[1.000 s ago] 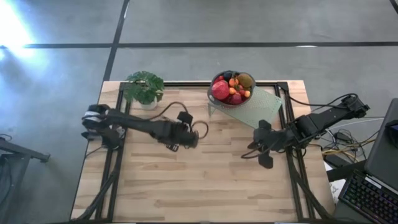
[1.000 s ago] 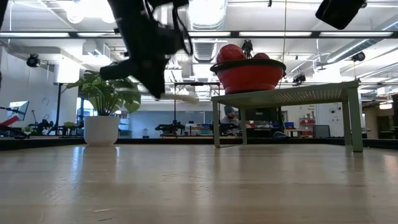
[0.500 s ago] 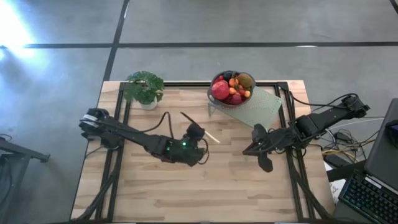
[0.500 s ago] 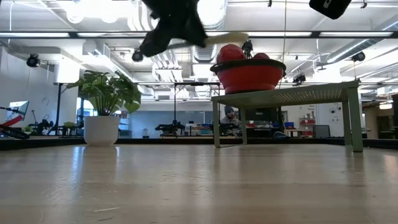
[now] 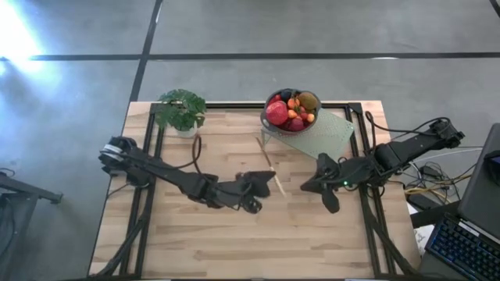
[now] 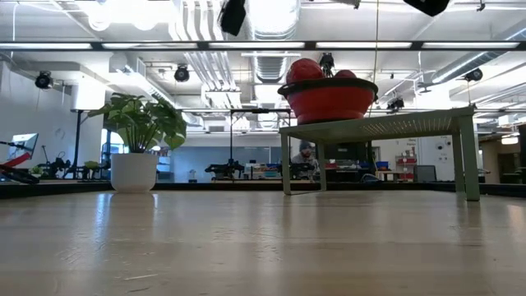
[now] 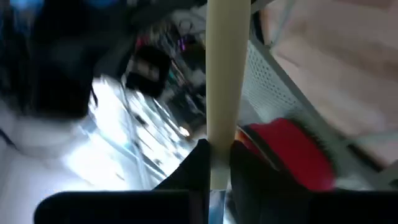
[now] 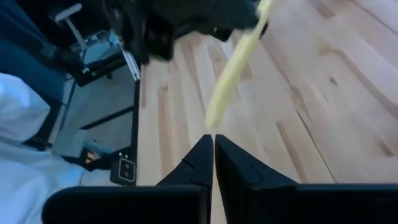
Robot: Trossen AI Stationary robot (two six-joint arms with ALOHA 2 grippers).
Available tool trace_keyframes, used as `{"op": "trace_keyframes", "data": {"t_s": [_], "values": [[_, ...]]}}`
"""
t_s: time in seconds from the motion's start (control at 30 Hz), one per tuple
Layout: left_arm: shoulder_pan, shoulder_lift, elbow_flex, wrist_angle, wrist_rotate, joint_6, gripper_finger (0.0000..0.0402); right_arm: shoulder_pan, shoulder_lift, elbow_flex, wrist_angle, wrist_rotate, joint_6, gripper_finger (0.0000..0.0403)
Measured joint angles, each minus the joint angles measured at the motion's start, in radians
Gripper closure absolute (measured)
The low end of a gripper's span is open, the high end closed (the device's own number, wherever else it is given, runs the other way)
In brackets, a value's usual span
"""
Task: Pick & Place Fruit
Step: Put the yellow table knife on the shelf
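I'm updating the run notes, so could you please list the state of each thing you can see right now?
Left gripper: shut on the knife, raised above the table.
Knife: held in the air, pointing toward the bowl.
Right gripper: shut, empty, raised near the table's right side.
Bowl: upright on the rack, full.
Fruit: piled in the bowl, untouched.
Rack: standing on the table.
Plant: upright at the back left.

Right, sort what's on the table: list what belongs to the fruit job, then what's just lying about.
Belongs to the job:
- fruit, piled in the red bowl
- left gripper, shut on the pale knife
- right gripper, shut, empty

Just lying about:
- potted plant at the table's far left corner
- green perforated stand under the bowl
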Motion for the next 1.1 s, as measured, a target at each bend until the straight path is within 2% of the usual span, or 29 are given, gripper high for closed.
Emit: {"op": "trace_keyframes", "data": {"t_s": [0.1,0.23,0.4,0.53,0.7,1.1], "values": [[-0.009,0.002,0.000,0.028,0.014,0.165,0.0360,-0.008,0.000,0.000,0.021,0.000,-0.005,0.0375],[-0.009,0.001,0.001,0.115,0.052,0.242,0.0360,-0.032,0.002,0.000,0.069,-0.003,-0.009,0.0343],[-0.009,0.001,0.016,0.227,0.125,0.251,0.0360,-0.060,0.002,0.000,0.112,-0.048,-0.004,0.0295],[-0.007,0.001,0.041,0.237,0.172,0.250,0.0360,-0.071,0.007,0.000,0.159,-0.082,-0.005,0.0261],[-0.004,0.001,0.061,0.235,0.181,0.248,0.0360,-0.070,0.008,0.000,0.258,-0.132,-0.012,0.0227],[0.002,0.001,0.072,0.234,0.191,0.248,0.0360,-0.079,0.036,0.000,0.284,-0.135,-0.015,0.0178]]}}
